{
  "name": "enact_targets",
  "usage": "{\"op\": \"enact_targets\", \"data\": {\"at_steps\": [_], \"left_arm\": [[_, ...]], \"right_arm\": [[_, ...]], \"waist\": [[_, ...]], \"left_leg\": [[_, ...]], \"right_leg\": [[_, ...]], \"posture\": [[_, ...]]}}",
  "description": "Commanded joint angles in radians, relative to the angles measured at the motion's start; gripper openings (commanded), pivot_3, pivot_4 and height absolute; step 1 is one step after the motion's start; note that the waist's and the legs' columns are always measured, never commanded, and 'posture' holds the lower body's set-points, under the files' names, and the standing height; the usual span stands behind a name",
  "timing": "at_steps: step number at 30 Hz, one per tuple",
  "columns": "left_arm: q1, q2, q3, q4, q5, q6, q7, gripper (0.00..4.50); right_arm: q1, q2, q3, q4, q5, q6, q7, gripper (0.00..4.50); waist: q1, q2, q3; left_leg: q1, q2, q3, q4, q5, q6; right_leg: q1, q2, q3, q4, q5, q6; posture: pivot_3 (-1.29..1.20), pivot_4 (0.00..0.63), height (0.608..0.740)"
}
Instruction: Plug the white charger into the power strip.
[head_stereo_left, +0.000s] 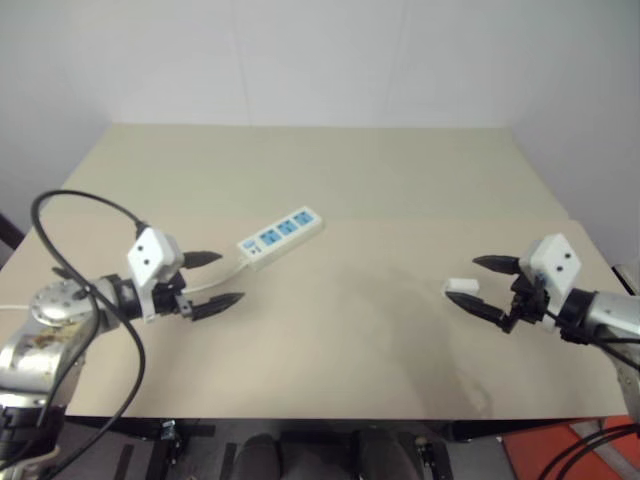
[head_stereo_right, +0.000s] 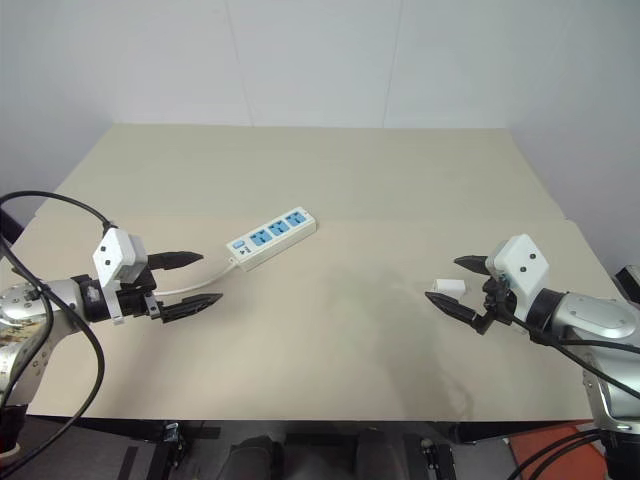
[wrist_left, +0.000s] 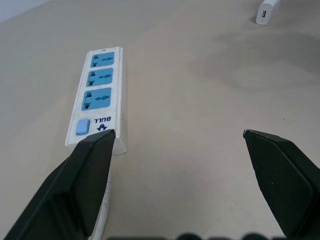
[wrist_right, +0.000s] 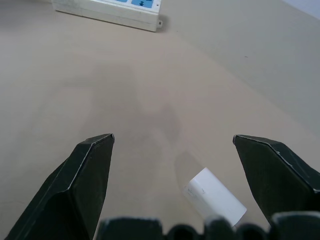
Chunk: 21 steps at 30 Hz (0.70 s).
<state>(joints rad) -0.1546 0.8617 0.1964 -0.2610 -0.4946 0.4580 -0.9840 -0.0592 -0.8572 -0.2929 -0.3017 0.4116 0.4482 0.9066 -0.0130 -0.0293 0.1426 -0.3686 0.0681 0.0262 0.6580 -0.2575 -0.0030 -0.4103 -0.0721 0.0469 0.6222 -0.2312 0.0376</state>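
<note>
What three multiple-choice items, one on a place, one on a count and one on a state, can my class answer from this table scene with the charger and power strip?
1. Where does the white charger lie?
A. Plugged into the strip
B. On the table beside the right claw
C. Held in the left claw

2. How many blue socket panels does the power strip have?
A. Two
B. Three
C. Five

3. How do the fingers of the left claw stand?
A. Open, holding nothing
B. Shut on the strip
C. Shut on the cord

Answers:
1 B, the charger rests on the table just by the right claw's fingertips, far from the strip.
2 B, the left wrist view shows three blue panels in a row.
3 A, its two black fingers stand wide apart with bare table between them.
</note>
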Motion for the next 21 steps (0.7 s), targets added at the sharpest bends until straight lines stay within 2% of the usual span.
{"op": "enact_targets", "data": {"at_steps": [1,5,13,21], "left_arm": [[-0.003,0.005,0.038,-0.008,-0.004,-0.022,0.001,4.48],[-0.036,-0.019,0.033,0.059,0.01,-0.013,0.043,4.48],[-0.185,-0.102,-0.031,0.304,0.095,-0.112,0.064,4.48],[-0.437,-0.24,-0.14,0.77,0.244,-0.362,0.043,4.48]], "right_arm": [[-0.014,-0.014,-0.022,-0.021,0.006,-0.012,-0.003,4.5],[-0.02,-0.011,-0.019,-0.02,0.007,-0.011,-0.007,4.5],[-0.043,-0.005,-0.006,-0.015,0.006,-0.01,-0.016,4.5],[-0.071,-0.003,-0.009,-0.026,0.018,0.002,-0.03,4.5]], "waist": [[0.0,0.0,0.0],[0.0,0.0,0.0],[0.002,0.0,0.0],[0.006,0.0,0.0]], "left_leg": [[0.0,0.0,0.0,0.0,0.0,0.0],[0.0,0.0,0.0,0.0,0.0,0.0],[0.0,0.0,0.0,0.0,0.0,0.0],[-0.001,-0.001,0.0,0.0,0.0,0.0]], "right_leg": [[0.0,0.0,0.0,0.0,0.0,0.0],[0.0,0.0,0.0,0.0,0.0,0.0],[0.001,0.0,0.0,0.0,0.001,0.0],[0.002,0.0,-0.001,-0.003,0.002,0.0]], "posture": [[0.0,0.15,0.74],[0.0,0.15,0.74],[0.0,0.15,0.74],[0.0,0.15,0.74]]}}
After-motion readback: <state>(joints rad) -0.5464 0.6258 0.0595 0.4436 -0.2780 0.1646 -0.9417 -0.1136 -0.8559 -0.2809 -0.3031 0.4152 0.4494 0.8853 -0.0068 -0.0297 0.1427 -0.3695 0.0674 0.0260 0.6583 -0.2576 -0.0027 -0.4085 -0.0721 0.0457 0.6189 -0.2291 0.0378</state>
